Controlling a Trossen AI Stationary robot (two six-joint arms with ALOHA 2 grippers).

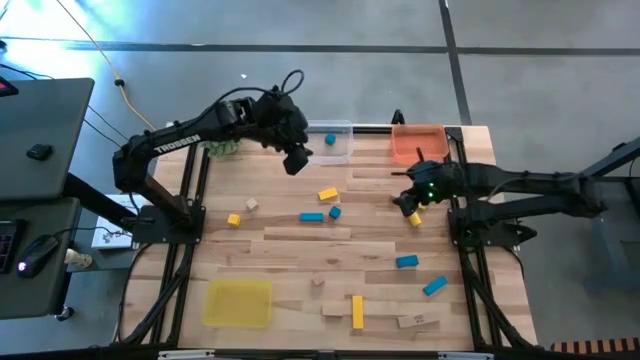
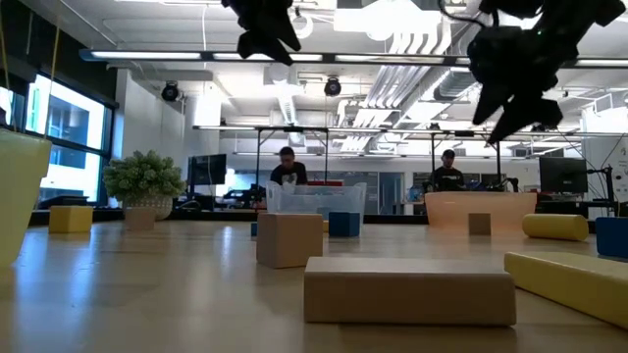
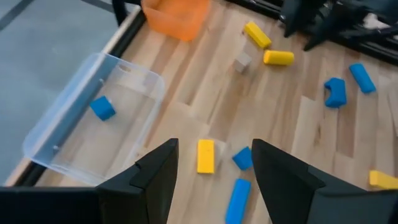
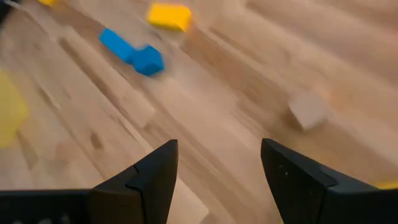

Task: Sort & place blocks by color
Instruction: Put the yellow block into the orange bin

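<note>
Blocks (image 1: 328,195) are lying scattered over the table (image 1: 300,250) in the high view: a yellow one and two blue ones mid-table, more blue, yellow and plain ones toward the near edge. One blue block (image 1: 330,139) is already sitting in the clear tray (image 1: 342,152) at the far edge, beside the orange tray (image 1: 398,152); the yellow tray (image 1: 238,302) is waiting at the near left corner. The left gripper (image 1: 296,158) is hanging just beside the clear tray, the right gripper (image 1: 412,203) near the orange one.

From table height, both grippers are hanging high above the blocks.

The left wrist view is showing its fingers (image 3: 152,177) spread and empty over the yellow block (image 3: 205,155) and blue blocks.

The right wrist view is showing spread, empty fingers (image 4: 149,180) near a plain block (image 4: 308,111).

Risk: the mid-table blocks are lying close together, so fingers coming down could be nudging a neighbour or pinching two colours at once.
</note>
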